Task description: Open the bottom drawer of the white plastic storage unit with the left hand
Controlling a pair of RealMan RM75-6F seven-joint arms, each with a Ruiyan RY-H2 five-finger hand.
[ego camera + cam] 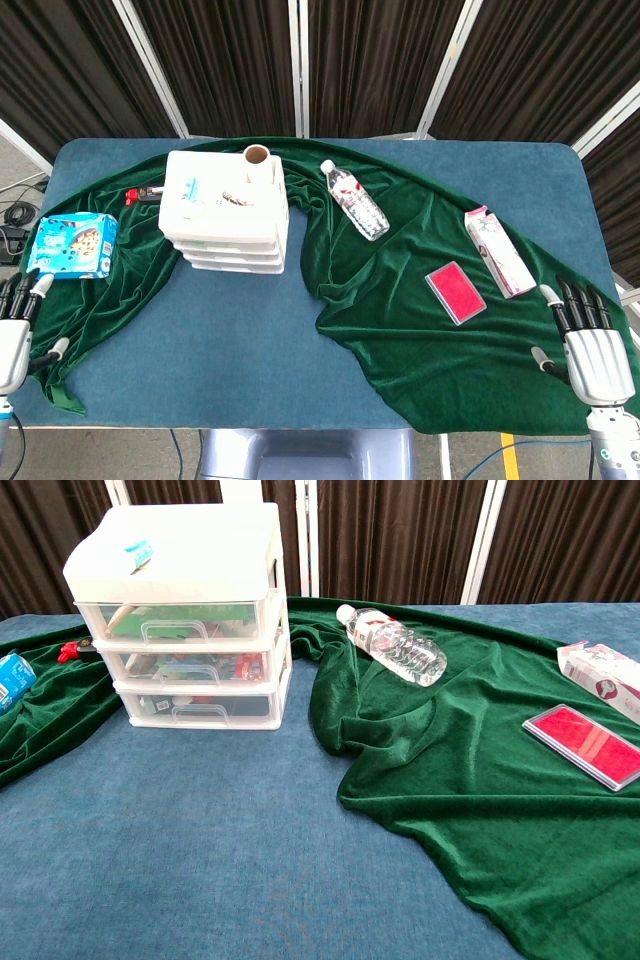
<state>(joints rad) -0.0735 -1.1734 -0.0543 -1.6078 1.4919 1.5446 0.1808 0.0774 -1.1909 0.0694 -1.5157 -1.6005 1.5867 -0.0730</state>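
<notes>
The left hand [14, 335] is held well above the near left corner of the table, palm down, its dark-tipped fingers stretched forward and a little apart, holding nothing. The right hand [590, 350] is held in the same way above the near right corner, fingers long and spread, also without any object. Only the head view shows the two hands.

Just ahead of the left hand lies a blue packet of cookies [73, 245], on the edge of a green velvet cloth [420, 340]. The cloth is soft and full of folds; it covers the back and the right part of the blue felt table [230, 360].

Further in stands the white plastic storage unit [190, 610], a box of three clear drawers with a flat white lid. Its bottom drawer [195, 708] is closed, the clear handle facing the robot, and coloured things show through the front. The blue felt in front of the drawer is bare. A brown paper roll [257, 155] stands upright at the back of the lid. A small red object [135, 195] lies left of the unit.

To the right lie a clear water bottle [395, 648] on its side, a pink and white carton [498, 252] and a flat red case [455, 292], all on the cloth and well apart from the unit.
</notes>
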